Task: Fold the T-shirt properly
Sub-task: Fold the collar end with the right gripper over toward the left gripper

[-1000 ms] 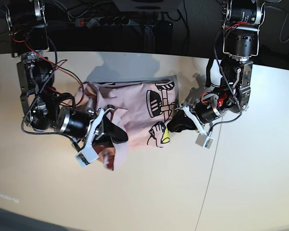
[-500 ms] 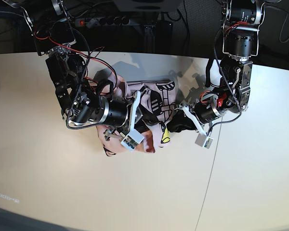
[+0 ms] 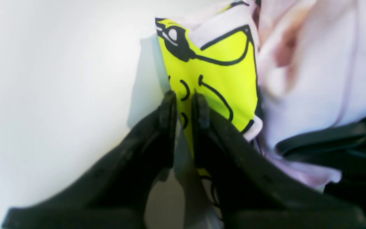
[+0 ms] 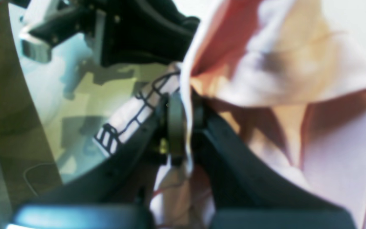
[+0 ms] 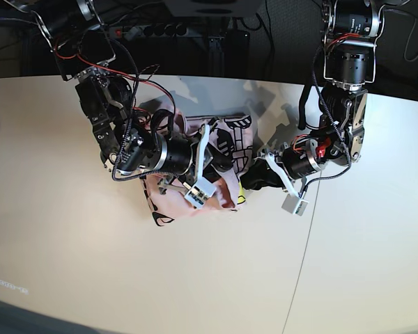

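Both grippers have hold of the T-shirt [image 5: 195,202], which lies bunched in a soft heap near the middle of the table [image 5: 70,264], between the two arms. It is pale pink, thin and limp, creased into loose rolls and folds, with black outline drawing across it and a bright yellow patch [image 3: 214,73] at one edge.

In the left wrist view, the left gripper [image 3: 184,101] has its black fingers closed on that yellow edge, with only the cloth's thickness between them. From overhead it sits low at the heap's side nearer its own arm, which looks like an anchor: one edge pinned while the other is moved.

From the right wrist view, the right gripper [image 4: 183,117] is pinched tight on a pink hem that runs up between its fingers, the cloth draping away in a hood-like fold. In the overhead view its arm [image 5: 153,154] reaches over the heap, so I judge it is carrying one side of the shirt across toward the pinned side to make a fold. That fold is not yet flat.

The tabletop is smooth, pale and matte.
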{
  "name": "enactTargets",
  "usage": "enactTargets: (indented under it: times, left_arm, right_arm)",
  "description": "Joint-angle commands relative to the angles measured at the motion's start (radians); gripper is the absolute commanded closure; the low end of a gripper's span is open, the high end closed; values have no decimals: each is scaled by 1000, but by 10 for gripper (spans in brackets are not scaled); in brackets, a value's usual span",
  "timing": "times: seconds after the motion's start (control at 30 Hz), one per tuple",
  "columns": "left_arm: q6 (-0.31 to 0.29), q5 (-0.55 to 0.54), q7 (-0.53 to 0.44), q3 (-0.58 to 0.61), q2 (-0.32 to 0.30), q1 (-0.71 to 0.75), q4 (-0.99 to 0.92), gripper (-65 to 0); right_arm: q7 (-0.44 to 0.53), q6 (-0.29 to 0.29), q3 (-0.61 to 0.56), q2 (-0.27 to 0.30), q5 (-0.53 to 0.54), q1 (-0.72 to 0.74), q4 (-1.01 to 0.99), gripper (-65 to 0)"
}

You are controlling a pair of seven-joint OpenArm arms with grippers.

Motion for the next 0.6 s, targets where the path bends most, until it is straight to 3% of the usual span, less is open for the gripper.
enactTargets:
  times: [0.0,0.1,0.2,0.33,0.57]
  left_arm:
    - [11,-7,60,7,6,14,-8,-123]
    - [11,-7,68,7,6,14,-8,-123]
    - [11,-7,68,7,5,14,-8,-124]
    - [11,-7,69,5,5,14,-7,-123]
    - [11,-7,76,4,5,14,-7,-124]
  right_arm:
    - [34,29,1,-16,20,19,8,0]
    - [34,29,1,-48,20,19,2,-23]
    - [46,29,1,-72,19,20,2,-147]
    - [75,29,1,-88,32,21,2,-234]
    - [74,29,11,-93,178,101,15,-242]
